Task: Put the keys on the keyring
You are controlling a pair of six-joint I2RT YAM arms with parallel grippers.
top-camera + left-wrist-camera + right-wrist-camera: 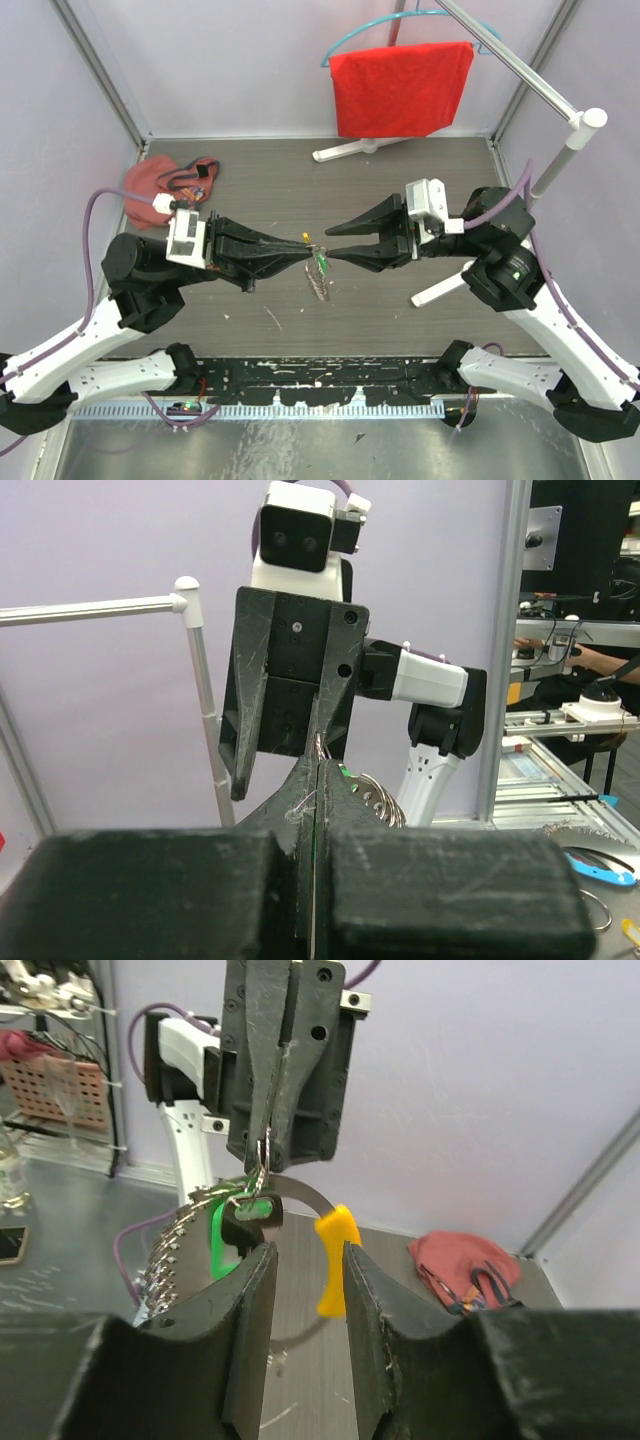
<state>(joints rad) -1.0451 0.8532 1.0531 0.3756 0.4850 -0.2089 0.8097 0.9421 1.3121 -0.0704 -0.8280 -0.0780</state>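
Bright, even, diffuse light falls from overhead. On the matte grey-brown tabletop (400, 190) the shadows beneath the arms are soft and faint. The overhead view is sharp throughout. In the wrist views the near black plastic fingers (250, 1350) are blurred at the bottom edge, while farther parts are crisp. The silvery beaded keyring (172, 1258) carries small glints.

A robotics lab: lilac panel walls (250, 60) in aluminium framing (100, 70), with equipment-strewn workbenches (570, 720) beyond the booth.
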